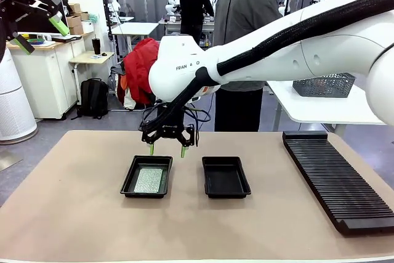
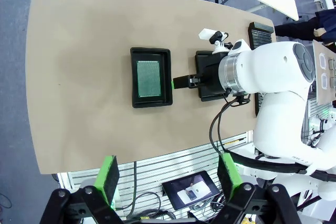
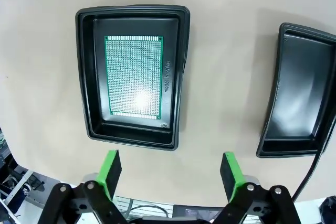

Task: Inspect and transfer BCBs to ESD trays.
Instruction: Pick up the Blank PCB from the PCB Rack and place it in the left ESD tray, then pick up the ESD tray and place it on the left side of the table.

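Within tray (image 3: 181, 77) rim, BCB (image 3: 134, 74) with margin

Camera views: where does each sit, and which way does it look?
Front view: at the robot's table edge, facing a person across it; right arm reaches in, right gripper open near the filled tray.
Left wrist view: high up, looking down on the table; left gripper open at bottom.
Right wrist view: low over the table, looking down; own fingers at bottom.
Shared: all show the board in its tray beside the empty tray.

BCB (image 1: 148, 180) in centre-left tray (image 1: 126, 188); second tray (image 1: 225, 180) right of it, rack (image 1: 335, 177) far right; my right gripper (image 1: 167, 150) just above first tray in frame.
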`<state>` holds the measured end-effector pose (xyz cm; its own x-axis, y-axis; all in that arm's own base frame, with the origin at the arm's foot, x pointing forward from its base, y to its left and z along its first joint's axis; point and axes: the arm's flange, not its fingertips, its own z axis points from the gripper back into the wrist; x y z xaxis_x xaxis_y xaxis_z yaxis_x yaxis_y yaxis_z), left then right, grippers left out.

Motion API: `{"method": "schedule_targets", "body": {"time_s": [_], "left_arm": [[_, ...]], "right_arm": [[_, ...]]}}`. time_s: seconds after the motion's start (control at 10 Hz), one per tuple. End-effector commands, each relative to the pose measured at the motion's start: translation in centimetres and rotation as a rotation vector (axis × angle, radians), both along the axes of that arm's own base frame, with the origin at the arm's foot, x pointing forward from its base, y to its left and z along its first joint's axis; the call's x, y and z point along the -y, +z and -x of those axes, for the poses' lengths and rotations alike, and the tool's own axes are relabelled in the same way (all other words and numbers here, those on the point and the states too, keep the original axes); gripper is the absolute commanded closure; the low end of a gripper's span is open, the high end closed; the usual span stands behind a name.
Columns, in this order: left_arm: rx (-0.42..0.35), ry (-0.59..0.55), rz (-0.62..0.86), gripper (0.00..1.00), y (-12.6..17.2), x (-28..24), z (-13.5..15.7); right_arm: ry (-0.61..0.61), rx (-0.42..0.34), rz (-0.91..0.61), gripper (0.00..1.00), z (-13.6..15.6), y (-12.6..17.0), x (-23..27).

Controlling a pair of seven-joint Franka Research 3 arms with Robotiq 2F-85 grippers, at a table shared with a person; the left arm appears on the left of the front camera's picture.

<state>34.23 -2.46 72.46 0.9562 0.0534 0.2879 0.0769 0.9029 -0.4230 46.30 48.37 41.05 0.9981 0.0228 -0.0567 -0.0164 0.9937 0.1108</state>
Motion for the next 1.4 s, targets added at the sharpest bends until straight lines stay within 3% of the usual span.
{"method": "schedule_targets", "body": {"time_s": [0.0,1.3], "left_arm": [[-0.001,0.001,-0.005,0.00,-0.05,-0.06,-0.01],[-0.001,0.001,-0.005,0.00,-0.05,-0.06,-0.01]], "right_arm": [[0.003,0.000,-0.016,0.00,0.07,-0.03,-0.05],[0.003,0.000,-0.016,0.00,0.07,-0.03,-0.05]]}}
